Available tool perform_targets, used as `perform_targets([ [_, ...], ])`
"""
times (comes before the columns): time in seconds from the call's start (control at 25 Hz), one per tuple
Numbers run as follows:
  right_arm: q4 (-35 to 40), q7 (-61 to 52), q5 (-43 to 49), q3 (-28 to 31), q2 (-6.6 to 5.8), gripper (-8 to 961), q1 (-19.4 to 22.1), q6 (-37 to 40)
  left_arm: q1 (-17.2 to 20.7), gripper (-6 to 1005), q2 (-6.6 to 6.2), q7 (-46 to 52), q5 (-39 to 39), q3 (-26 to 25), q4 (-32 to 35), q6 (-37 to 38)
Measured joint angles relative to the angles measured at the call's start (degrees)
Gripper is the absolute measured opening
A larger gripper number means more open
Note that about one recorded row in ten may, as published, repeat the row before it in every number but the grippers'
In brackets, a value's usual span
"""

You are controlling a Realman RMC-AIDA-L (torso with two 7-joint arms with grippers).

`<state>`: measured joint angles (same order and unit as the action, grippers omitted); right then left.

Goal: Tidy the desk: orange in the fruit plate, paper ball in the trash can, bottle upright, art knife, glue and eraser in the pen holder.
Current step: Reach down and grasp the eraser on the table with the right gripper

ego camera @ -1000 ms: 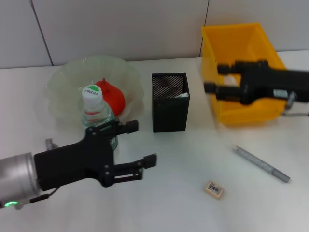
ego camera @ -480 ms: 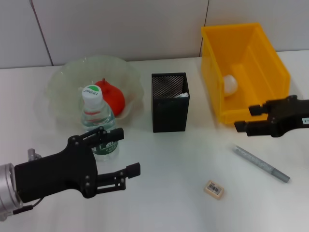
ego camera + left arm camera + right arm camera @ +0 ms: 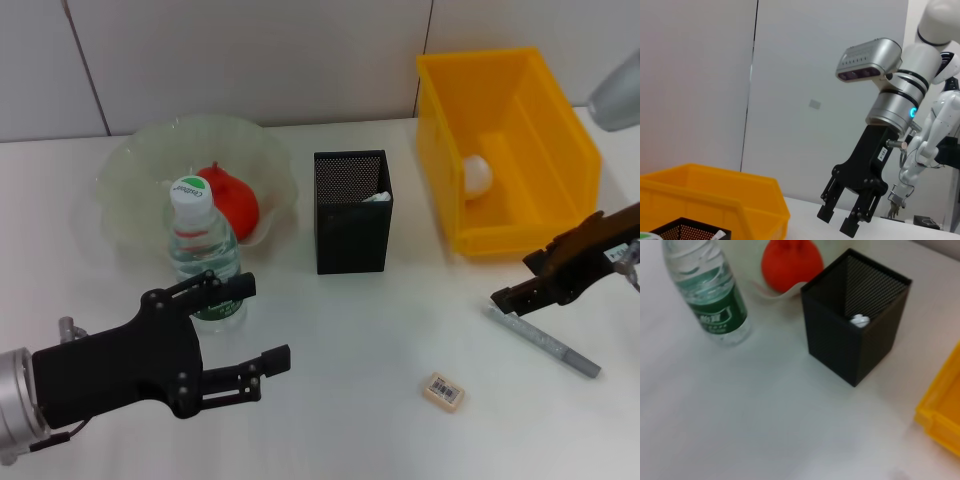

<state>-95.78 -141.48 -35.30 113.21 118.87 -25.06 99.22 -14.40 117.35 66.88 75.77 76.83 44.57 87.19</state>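
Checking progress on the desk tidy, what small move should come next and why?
Probably lower the right hand onto the art knife and close: it hovers open at the knife's far end, while knife and eraser are off the pen holder.

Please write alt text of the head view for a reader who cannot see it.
The black right gripper hovers open over a grey pen-like stick on the white desk, near a small beige eraser. The open left gripper waits beside an upright clear bottle.
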Motion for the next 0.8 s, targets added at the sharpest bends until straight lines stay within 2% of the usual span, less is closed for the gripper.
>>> perform_targets([
  [0.12, 1.38, -1.67, 2.94, -1.25, 0.04, 664, -3.62, 2.06, 0.0, 870, 0.15, -0.13, 0.69, 0.01, -0.09, 0.03],
  [0.2, 2.11, -2.0, 3.77, -1.66, 0.05, 664, -4.62, 2.54, -0.01, 869, 0.22, -0.21, 1.06, -0.07, -0.13, 0.05],
  [0.32, 6.38, -2.82, 5.99, -3.62, 0.15, 664, -8.47, 4.06, -0.02, 869, 0.25, -0.52, 1.46, -0.13, -0.28, 0.38],
  [0.8, 14.07, -6.34, 6.01, -10.21, 0.17, 663, -13.45, 1.27, -0.3, 869, -0.34, -2.16, 2.46, -0.36, -0.63, 2.26],
])
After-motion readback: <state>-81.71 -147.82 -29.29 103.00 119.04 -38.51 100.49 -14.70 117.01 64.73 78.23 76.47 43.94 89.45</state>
